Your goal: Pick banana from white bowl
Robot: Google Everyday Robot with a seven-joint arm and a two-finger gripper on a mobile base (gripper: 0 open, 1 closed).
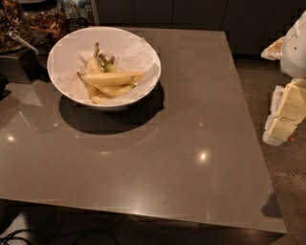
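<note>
The white bowl (67, 52), wide and lined with crumpled white paper, stands at the far left of the brown table (191, 143). In it lies the banana (114, 77), long, nearly straight and pale yellow, across the top of shorter curved yellow bananas (111, 90) and a small greenish one (108, 66). My gripper (285, 112) hangs at the right edge of the view, off the table's right side and far from the bowl, with nothing seen in it.
Glass jars with dark snacks (45, 21) and a metal scoop (21, 41) stand behind the bowl at the far left. Dark cabinets (191, 14) run along the back. Cables (14, 235) lie on the floor below the table's front left.
</note>
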